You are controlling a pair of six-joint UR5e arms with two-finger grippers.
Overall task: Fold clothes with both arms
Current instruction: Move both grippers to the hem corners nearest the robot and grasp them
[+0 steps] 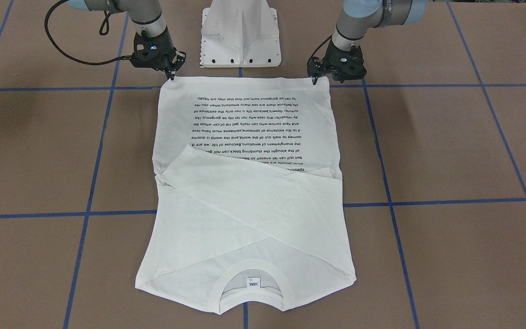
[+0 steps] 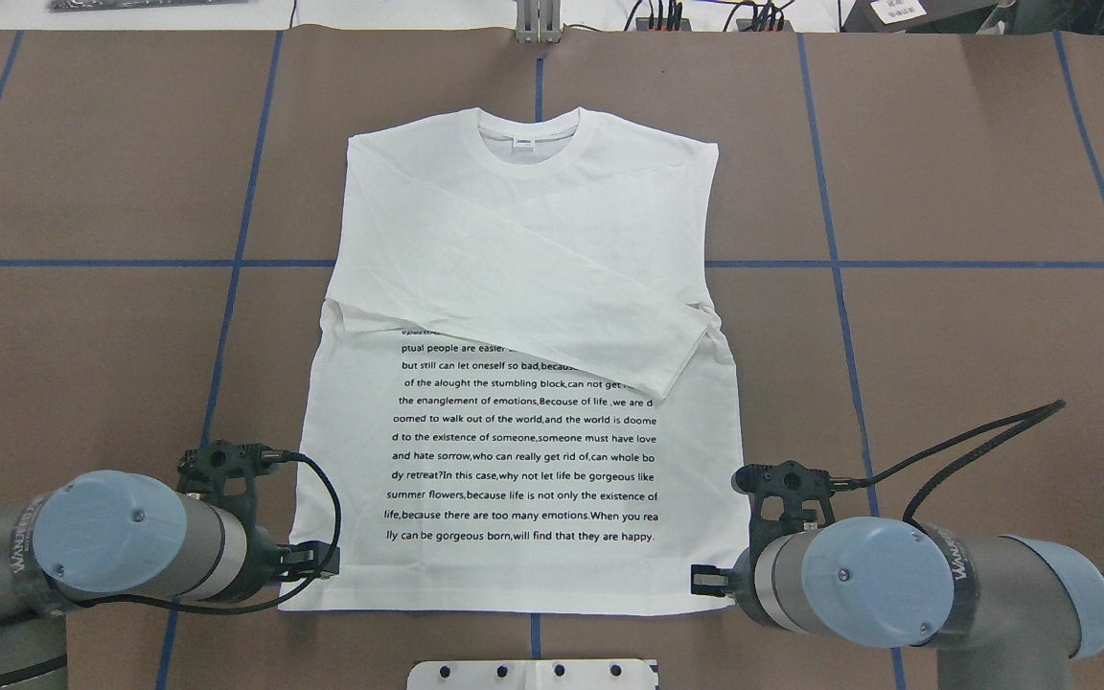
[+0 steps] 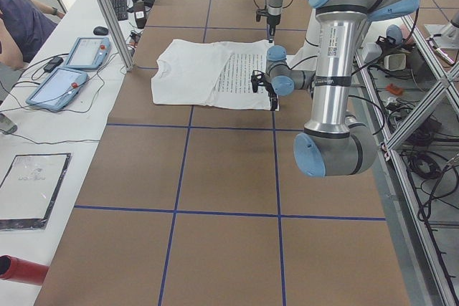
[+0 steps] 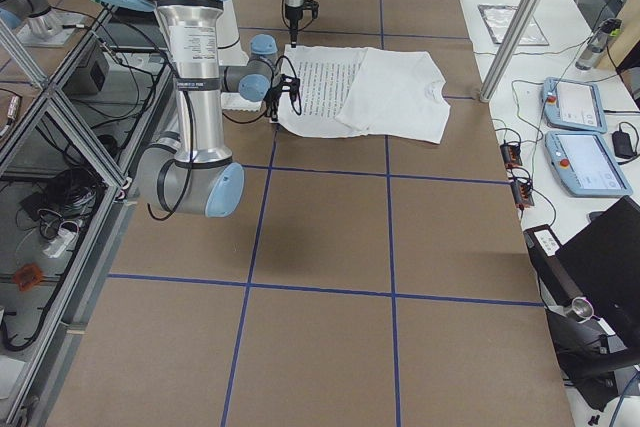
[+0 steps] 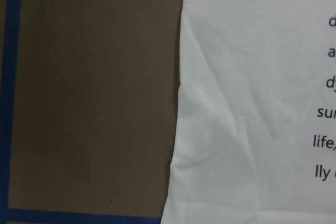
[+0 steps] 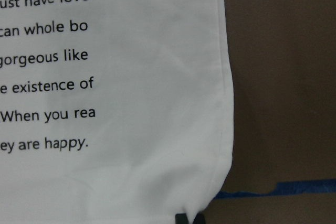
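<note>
the white shirt [image 1: 244, 214] lies flat on the brown table [image 1: 450, 146], printed side up, with both sleeves folded across the chest and the collar far from the robot. the left gripper [image 1: 316, 81] stands at one corner of the bottom hem, the right gripper [image 1: 170, 76] at the other corner. only the right gripper's fingers look nearly together, but i cannot tell if they pinch the cloth.

Left gripper [image 1: 316, 81] and right gripper [image 1: 171, 76] low, only the right gripper's fingers pinched together
</note>
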